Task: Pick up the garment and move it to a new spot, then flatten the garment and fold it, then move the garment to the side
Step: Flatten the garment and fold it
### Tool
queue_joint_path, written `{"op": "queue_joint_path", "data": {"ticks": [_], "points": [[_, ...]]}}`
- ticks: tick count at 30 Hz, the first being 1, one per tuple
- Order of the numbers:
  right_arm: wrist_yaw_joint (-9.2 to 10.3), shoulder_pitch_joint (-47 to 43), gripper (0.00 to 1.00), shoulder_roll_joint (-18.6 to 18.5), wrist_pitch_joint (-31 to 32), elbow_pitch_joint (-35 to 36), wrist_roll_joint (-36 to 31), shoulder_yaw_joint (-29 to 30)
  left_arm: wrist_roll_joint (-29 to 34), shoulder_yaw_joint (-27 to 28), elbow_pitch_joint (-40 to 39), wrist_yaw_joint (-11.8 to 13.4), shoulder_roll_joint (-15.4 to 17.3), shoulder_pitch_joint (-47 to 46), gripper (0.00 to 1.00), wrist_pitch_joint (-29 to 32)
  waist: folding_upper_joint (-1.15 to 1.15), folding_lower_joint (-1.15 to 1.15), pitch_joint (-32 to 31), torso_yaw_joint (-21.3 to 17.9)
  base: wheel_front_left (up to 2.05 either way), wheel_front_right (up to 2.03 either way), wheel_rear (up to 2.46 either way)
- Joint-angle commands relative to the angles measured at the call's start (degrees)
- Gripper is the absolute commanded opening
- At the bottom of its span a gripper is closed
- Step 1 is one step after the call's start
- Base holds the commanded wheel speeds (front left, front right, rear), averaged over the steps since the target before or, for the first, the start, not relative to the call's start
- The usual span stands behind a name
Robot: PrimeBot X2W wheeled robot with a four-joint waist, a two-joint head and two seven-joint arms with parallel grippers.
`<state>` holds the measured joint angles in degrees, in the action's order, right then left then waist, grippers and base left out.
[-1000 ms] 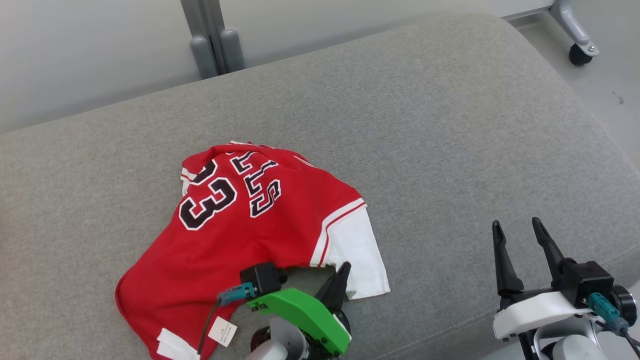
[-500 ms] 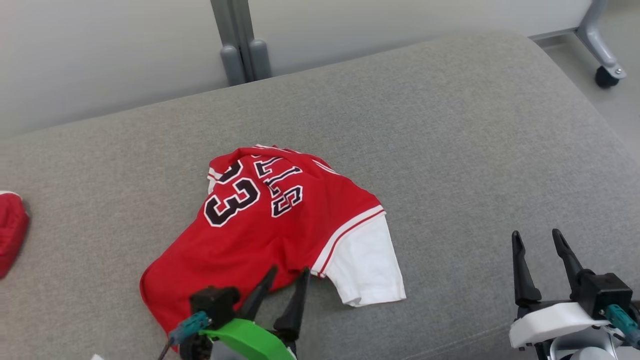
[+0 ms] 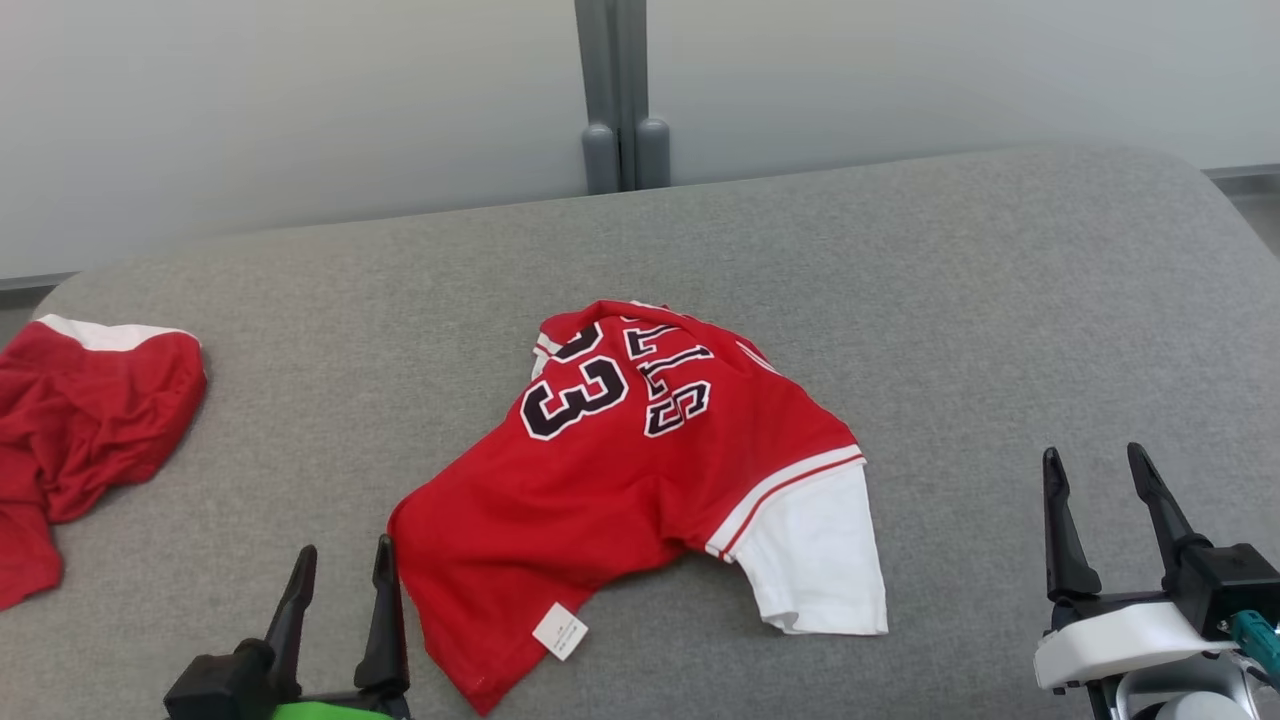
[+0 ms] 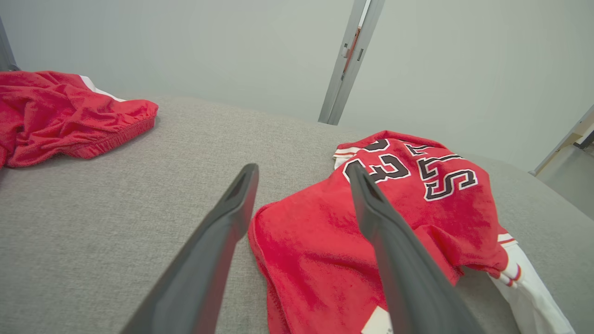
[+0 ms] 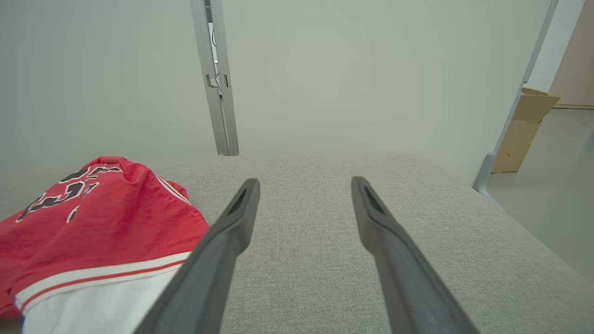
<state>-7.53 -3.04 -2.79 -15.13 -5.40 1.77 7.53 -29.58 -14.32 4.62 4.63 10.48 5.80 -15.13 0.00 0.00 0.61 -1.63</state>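
- Head view: a red jersey (image 3: 640, 480) is lying crumpled near the middle of the grey fabric tabletop (image 3: 950, 300), its number and lettering facing up and a white sleeve (image 3: 815, 560) spreading out at its lower right. A small white label (image 3: 560, 631) is showing at its near hem. The left gripper (image 3: 344, 548) is hovering just beside the jersey's near left corner, its jaws standing wide and holding nothing. The right gripper (image 3: 1093, 455) is waiting well apart at the lower right, its jaws also standing wide and empty. A second red garment (image 3: 90, 400) is sitting bunched at the tabletop's far left edge.
- Left wrist view: the left gripper (image 4: 302, 168) is pointing across the tabletop with its jaws spread wide. The jersey's (image 4: 325, 241) hem is lying between and under the two fingers, apart from them. The second red garment (image 4: 69, 116) is resting at the upper left.
- Right wrist view: the right gripper (image 5: 305, 181) is hanging over bare tabletop (image 5: 306, 260), jaws wide. The jersey (image 5: 106, 222) is lying off to the left, and a cardboard box (image 5: 524, 125) is leaning against the wall at the right.
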Motion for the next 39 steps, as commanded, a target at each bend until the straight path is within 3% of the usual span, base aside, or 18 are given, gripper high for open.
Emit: {"op": "queue_joint_path", "data": {"ticks": [1, 8, 13, 20, 39], "points": [[0.07, 0.1, 1.00, -0.2, 0.0, 0.4, -1.0, 0.5, 3.3, 1.9, -0.1, -1.1, -0.3, 1.5, 1.00, 0.0, 0.00, 0.00, -1.7, 2.1, 0.00, 0.00, 0.00], [0.07, -1.7, 1.00, -0.1, 0.0, -0.8, -2.5, 1.6, 14.4, 13.6, -0.1, -5.0, -5.0, 6.7, 1.00, 0.0, 0.00, 0.00, -3.2, 3.4, 0.00, 0.00, 0.00], [0.07, -2.9, 1.00, -0.2, 0.0, -2.7, -3.7, 0.6, 19.4, 18.0, -0.4, -7.5, -6.9, 8.8, 1.00, 0.0, 0.00, 0.00, -3.8, 3.7, 0.00, 0.00, 0.00], [0.07, -3.2, 1.00, -0.2, 0.0, -4.3, -3.1, -0.8, 21.1, 19.4, -0.6, -9.3, -7.5, 8.8, 1.00, 0.0, 0.00, 0.00, -4.0, 3.8, 0.00, 0.00, 0.00], [0.07, -1.9, 1.00, -0.2, 0.0, -3.6, -2.3, -2.1, 19.1, 17.0, 0.2, -10.5, -7.6, 8.0, 1.00, 0.0, 0.00, 0.00, -3.6, 3.5, 0.00, 0.00, 0.00]]}}
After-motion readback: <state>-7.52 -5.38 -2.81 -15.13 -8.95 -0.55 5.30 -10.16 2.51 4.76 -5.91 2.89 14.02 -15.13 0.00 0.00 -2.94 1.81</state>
